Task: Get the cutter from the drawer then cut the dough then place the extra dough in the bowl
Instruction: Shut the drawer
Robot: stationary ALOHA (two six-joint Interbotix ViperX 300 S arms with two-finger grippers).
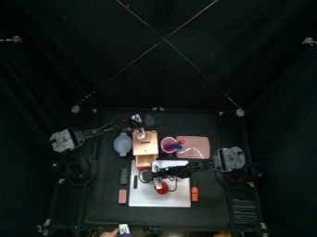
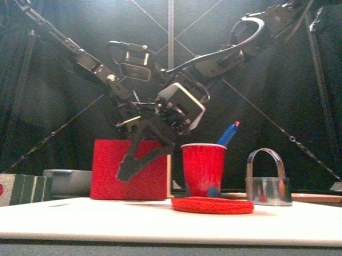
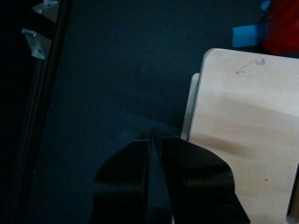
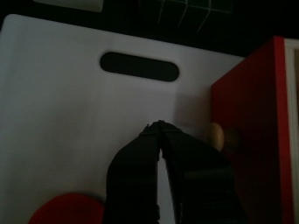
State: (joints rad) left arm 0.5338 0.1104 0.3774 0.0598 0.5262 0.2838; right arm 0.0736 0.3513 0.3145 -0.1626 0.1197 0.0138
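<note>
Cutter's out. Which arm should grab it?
Probably right: the cutter stands on the right arm's side, and the right gripper hangs over the white board. The left gripper is over the wooden box.

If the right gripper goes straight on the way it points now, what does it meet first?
Most likely the white cutting board, at the bare part just before its grip hole. The right gripper, jaws shut, aims beside the drawer knob, not at it; depth is unclear.
</note>
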